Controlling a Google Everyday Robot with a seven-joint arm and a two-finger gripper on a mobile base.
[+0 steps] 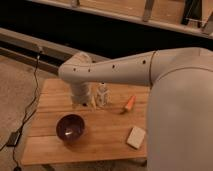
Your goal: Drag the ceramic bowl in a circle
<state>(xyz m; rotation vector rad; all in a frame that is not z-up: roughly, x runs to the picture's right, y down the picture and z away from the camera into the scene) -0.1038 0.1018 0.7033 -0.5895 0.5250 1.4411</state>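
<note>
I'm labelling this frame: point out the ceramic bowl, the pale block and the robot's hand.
ceramic bowl (pixel 70 127): camera view, inner bottom.
pale block (pixel 136 137): camera view, top face.
hand (pixel 79 102): camera view, lower tip, just behind the ceramic bowl.

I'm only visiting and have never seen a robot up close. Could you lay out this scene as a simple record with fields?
surface: wooden table
ceramic bowl: dark purple, upright, on the table's front part, nothing touching it
gripper: open, at the end of the white arm, over the table behind the bowl and apart from it
orange item: lies on the table beyond the gripper; what it is I cannot tell
pale block: flat, near the table's front edge, away from the bowl
floor: black cable beside the table
</note>
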